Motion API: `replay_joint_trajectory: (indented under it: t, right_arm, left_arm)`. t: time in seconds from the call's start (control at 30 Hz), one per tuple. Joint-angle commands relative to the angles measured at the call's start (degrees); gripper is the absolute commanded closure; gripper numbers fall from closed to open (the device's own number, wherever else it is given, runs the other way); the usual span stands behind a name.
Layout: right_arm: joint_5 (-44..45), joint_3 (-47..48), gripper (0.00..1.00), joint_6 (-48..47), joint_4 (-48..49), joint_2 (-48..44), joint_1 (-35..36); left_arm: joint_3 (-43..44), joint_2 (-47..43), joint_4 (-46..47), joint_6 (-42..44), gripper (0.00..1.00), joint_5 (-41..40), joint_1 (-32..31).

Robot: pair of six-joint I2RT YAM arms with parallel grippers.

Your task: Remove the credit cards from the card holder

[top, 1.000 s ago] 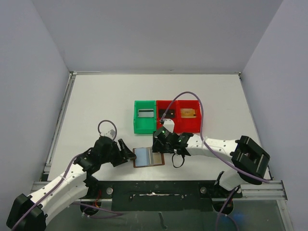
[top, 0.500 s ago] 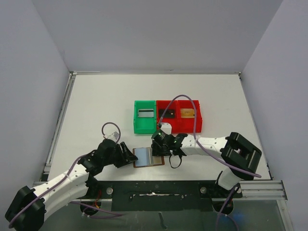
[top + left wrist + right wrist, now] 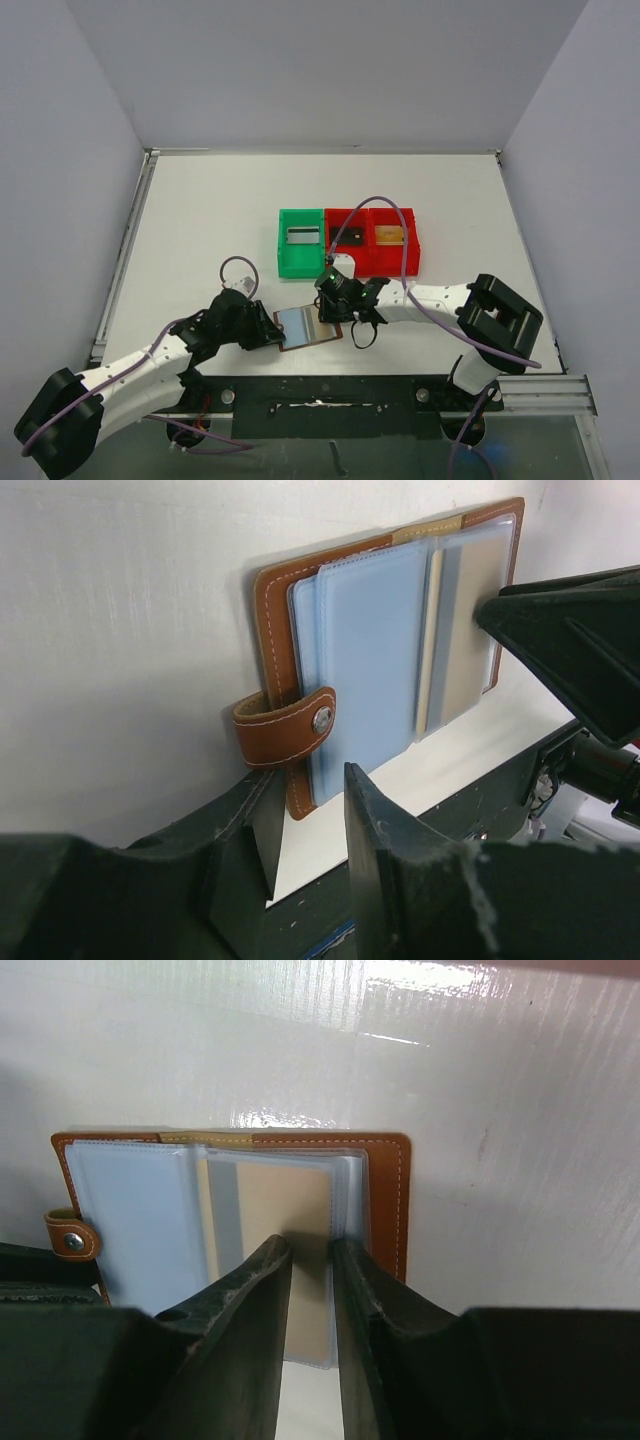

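- The card holder (image 3: 308, 326) is laid open and flat on the white table (image 3: 200, 230), at the near edge between the two arms.
- It is located just in front of the green bin (image 3: 300, 266) and the red bins (image 3: 372, 266), without touching them.
- Brown leather is seen around clear sleeves. A pale blue panel (image 3: 370, 670) is on the strap side and a tan panel (image 3: 290, 1250) on the other side.
- The snap strap (image 3: 285, 730) is undone and curled up off the holder's left edge.
- The left gripper (image 3: 308, 785) is positioned at that same edge, just beside the strap. Its jaws are narrowed to a small gap, and the holder's corner is seen in that gap.
- Contact with the leather is not resolved from the left wrist view, so it cannot be told whether the edge is gripped.
- The right gripper (image 3: 311, 1250) is placed over the tan panel, with its fingers (image 3: 250, 1300) pointed down at the sleeve.
- Only a thin slit is left between its jaws, and the sleeve is visible through it. Whether anything is pinched cannot be told.
- Both panels are seated inside the holder.
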Motion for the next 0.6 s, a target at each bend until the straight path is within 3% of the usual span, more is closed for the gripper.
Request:
replay_joint_trajectory:
  t: [0.0,0.37,0.57]
  right_arm:
    - [-2.87,-0.41,0.76,0.06,5.20,-2.56,0.27]
    - [-4.77,-2.79,0.87,1.04,7.99,-7.73,0.11]
    - [-9.14,-3.93,0.83,1.41,12.12,-8.08,0.08]
  left_arm:
    - [1.52,-0.26,2.25,0.58,0.72,-0.64,-0.49]
    - [2.45,0.14,0.57,1.73,0.76,-1.22,-0.58]
    - [3.34,0.41,0.37,2.19,0.77,-1.42,-0.66]
